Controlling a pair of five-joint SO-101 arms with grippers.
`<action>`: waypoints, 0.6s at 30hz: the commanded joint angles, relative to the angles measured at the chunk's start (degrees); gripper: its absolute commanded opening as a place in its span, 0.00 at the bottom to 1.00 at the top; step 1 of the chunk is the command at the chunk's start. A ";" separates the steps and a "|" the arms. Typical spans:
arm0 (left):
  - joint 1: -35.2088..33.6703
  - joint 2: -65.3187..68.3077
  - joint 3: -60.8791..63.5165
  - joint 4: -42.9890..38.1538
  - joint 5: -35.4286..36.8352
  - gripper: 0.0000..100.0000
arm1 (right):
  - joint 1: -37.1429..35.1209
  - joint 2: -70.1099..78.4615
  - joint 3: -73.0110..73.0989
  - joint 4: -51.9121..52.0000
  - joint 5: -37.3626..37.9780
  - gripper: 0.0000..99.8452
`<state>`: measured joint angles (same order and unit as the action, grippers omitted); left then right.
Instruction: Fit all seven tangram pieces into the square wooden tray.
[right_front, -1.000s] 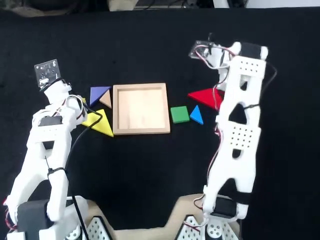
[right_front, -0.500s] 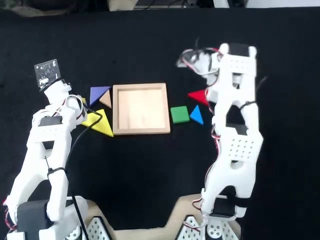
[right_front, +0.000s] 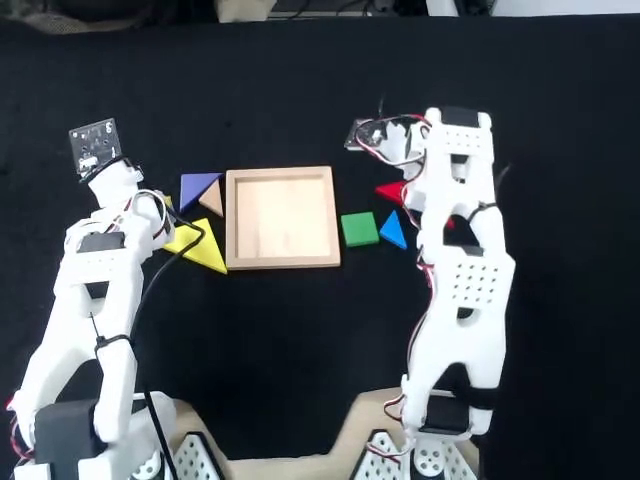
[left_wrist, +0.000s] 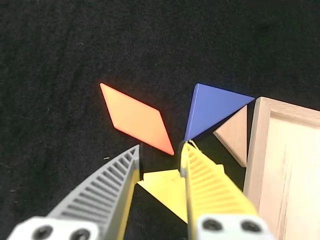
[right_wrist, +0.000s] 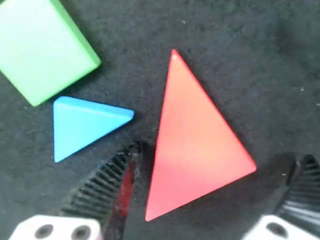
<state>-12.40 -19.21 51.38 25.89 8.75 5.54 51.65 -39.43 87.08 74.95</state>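
Where black cloth (right_front: 300, 90) spreads, wooden tray (right_front: 282, 262) between arms

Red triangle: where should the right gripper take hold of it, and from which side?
Come straight down from above: the red triangle lies flat on the cloth, so only its thin edges offer grip. The open right gripper straddles its wide end; probably close there, one finger on the long edge facing the blue triangle, slipping into that narrow gap.

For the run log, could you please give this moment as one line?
wooden tray empty | right gripper open astride red triangle | left gripper open by yellow triangle
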 joint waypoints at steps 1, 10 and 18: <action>-0.22 -1.67 -2.15 -1.05 -0.44 0.14 | -0.35 2.33 -8.31 3.96 0.79 0.44; -0.22 -1.67 -2.15 -1.05 -0.44 0.14 | 1.41 11.38 -25.89 11.25 0.70 0.44; -0.22 -1.67 -2.15 -1.05 -0.44 0.14 | 1.85 17.71 -37.05 12.92 -4.92 0.44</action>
<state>-12.40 -19.21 51.38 25.89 8.75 5.71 68.79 -71.52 98.86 72.31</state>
